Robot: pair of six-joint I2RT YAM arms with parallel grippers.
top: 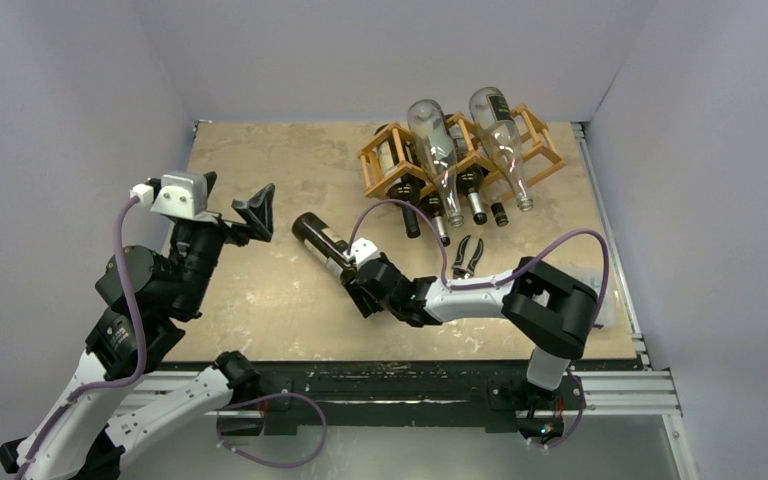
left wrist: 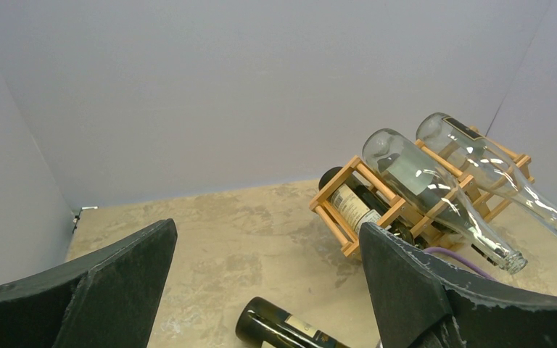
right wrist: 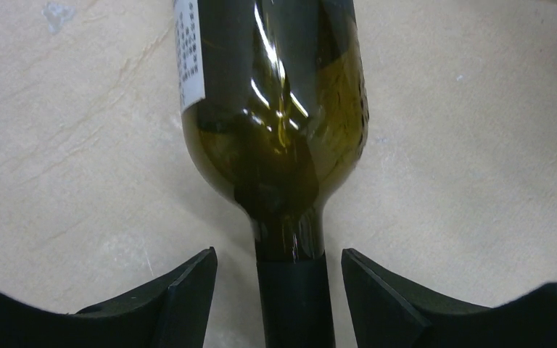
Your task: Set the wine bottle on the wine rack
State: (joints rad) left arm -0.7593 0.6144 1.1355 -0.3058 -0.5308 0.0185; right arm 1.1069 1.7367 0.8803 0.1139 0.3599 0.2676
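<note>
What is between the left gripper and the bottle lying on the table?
Nothing: only bare table shows between the open left gripper and the bottle, seen in the top view and the left wrist view.

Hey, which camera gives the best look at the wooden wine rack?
The top external view: the wine rack shows whole there, at the far right, with bottles lying in it. The left wrist view shows it closer, but a black finger covers its near lower part. The right wrist view shows none of it.
</note>
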